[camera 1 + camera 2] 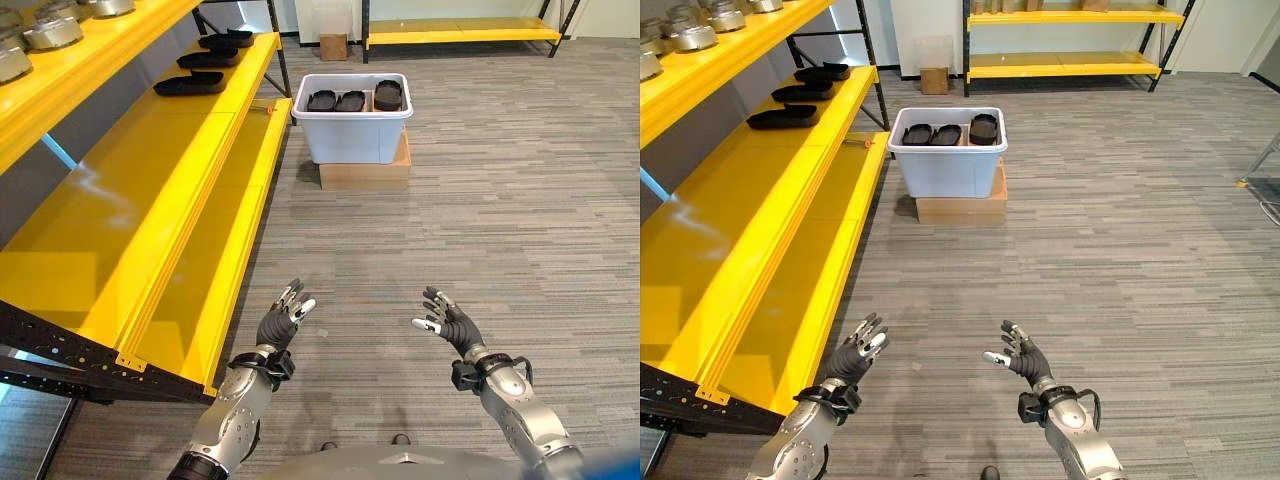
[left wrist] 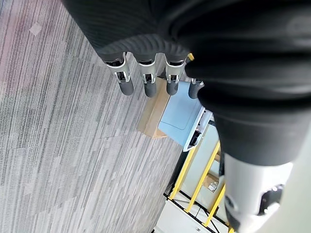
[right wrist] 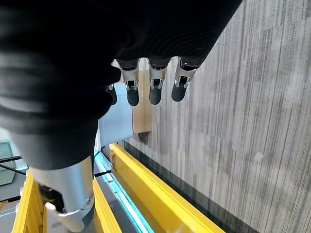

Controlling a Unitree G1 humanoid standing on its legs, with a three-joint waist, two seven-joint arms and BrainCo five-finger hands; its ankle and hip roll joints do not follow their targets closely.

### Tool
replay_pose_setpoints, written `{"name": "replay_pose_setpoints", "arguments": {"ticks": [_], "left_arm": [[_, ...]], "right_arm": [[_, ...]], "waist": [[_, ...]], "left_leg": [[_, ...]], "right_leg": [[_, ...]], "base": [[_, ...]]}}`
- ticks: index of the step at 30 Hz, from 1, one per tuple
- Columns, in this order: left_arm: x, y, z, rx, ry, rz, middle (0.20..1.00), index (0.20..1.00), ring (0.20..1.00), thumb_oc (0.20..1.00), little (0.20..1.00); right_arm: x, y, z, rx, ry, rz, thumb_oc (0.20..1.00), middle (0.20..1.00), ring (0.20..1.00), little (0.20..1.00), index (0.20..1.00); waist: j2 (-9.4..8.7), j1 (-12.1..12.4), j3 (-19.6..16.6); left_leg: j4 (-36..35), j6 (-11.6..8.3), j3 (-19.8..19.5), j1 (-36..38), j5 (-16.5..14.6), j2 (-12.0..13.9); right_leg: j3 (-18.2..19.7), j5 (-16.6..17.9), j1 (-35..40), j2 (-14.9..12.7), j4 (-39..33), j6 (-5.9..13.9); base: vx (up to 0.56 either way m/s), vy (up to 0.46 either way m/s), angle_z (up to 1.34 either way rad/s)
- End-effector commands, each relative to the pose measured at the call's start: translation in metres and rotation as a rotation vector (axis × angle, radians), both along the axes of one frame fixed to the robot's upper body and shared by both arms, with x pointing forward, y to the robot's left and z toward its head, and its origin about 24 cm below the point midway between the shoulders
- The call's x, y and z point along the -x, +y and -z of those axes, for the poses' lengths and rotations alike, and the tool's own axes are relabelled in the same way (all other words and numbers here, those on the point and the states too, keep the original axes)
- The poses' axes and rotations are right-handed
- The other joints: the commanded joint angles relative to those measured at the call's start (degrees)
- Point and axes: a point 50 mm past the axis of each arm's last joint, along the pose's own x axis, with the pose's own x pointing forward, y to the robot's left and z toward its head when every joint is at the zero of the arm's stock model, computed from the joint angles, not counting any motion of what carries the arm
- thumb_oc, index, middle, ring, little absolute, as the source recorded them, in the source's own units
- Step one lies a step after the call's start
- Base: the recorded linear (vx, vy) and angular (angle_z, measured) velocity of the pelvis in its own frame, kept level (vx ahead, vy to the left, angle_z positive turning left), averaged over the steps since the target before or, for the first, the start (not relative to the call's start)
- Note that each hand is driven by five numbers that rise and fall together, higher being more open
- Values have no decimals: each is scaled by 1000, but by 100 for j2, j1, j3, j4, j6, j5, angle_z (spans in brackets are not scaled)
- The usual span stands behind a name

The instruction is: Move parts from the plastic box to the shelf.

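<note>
On the left, the yellow shelf (image 1: 190, 170) already carries three dark parts (image 1: 190, 84) in a row at its far end, leaving bare yellow nearer for more. Ahead, the plastic box (image 1: 352, 130) sits on what looks like a cardboard carton (image 1: 365, 173), holding dark parts (image 1: 350, 100). Left robot hand (image 1: 282, 320) and right robot hand (image 1: 448, 320) hover empty, fingers relaxed, well short of the box.
</note>
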Motion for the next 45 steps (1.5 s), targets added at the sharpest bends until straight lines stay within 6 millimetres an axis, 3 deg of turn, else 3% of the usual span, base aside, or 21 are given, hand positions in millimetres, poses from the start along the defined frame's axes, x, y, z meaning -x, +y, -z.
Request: {"name": "replay_pose_setpoints", "arguments": {"ticks": [1,45], "left_arm": [[-10,15,-11,-7,-70,-58,1000,1000,1000,1000,1000],[-9,22,-15,-99,-111,-33,1000,1000,1000,1000,1000]], "right_arm": [[-7,5,-13,-23,-85,-24,1000,1000,1000,1000,1000],[-9,13,-13,-31,-86,-71,1000,1000,1000,1000,1000]], "waist": [[-341,18,-171],[-316,83,-90]], "left_leg": [[24,-263,-225,-188,-123,252],[48,-156,-151,-184,-266,133]], "right_leg": [[-34,-224,210,-369,66,496],[7,-188,174,-483,66,601]], "base": [[5,0,4],[3,4,0]]}}
